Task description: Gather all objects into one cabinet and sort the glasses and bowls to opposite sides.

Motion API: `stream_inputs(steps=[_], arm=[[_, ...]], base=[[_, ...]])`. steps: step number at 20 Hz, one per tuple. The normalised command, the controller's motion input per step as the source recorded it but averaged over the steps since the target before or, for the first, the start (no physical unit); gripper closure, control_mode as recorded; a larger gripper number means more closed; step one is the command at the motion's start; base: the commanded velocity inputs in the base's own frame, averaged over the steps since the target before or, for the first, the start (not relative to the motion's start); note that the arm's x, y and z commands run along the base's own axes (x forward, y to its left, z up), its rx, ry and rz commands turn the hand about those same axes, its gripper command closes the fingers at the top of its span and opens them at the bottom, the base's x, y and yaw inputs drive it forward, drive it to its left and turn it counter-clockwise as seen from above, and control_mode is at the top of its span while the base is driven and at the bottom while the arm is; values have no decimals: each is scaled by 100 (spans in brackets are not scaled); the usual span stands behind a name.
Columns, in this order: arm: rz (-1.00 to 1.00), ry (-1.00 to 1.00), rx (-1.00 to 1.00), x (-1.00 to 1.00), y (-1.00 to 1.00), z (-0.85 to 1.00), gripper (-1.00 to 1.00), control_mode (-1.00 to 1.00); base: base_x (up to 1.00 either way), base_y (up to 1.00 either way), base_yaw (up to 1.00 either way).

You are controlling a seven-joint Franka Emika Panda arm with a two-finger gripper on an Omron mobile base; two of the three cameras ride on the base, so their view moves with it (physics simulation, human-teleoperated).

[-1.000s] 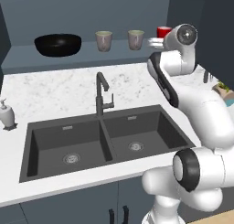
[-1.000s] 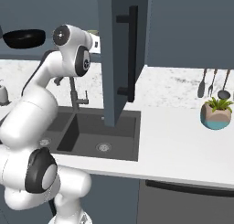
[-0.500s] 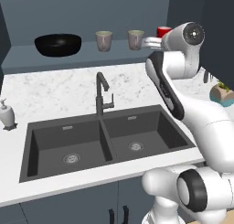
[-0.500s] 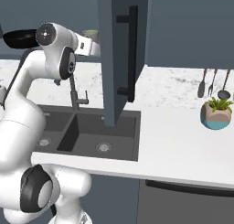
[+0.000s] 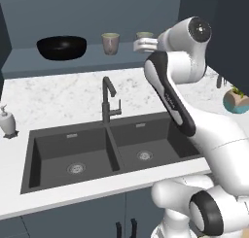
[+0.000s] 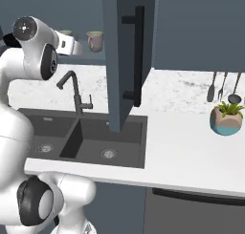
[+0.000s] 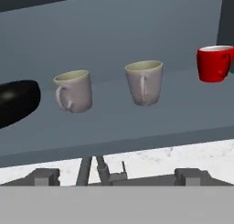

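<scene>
On the slate-blue shelf of the open cabinet [image 7: 114,120] stand, from left to right, the black bowl [image 7: 16,102], a tan cup [image 7: 73,90], a second tan cup [image 7: 145,82] and the red cup [image 7: 215,63]. In the left base view the bowl [image 5: 62,46] and one tan cup [image 5: 110,42] are plain, and the other tan cup [image 5: 144,36] peeks over my hand. My gripper [image 7: 118,176] hangs open in front of the shelf, level with the cups and apart from them, nothing between its fingertips [image 7: 44,175]. It points at the tan cups.
An open cabinet door [image 6: 129,61] hangs right of my arm. Below the shelf are the faucet [image 5: 109,98] and the double sink [image 5: 97,149]. A soap dispenser [image 5: 7,121] stands far left; a teal plant pot [image 6: 227,121] and hanging utensils [image 6: 222,85] are on the right.
My wrist has risen and swung left toward the shelf, and the arm now covers the red cup in the left base view. The cups and bowl have not moved.
</scene>
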Motion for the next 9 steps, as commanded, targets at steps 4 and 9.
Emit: stream_inputs(steps=[4, 9], arm=[[7, 0, 0, -36, 72, 0, -100, -100], [2, 0, 0, -15, 44, 0, -100, -100]], base=[[0, 0, 0], [0, 0, 0]])
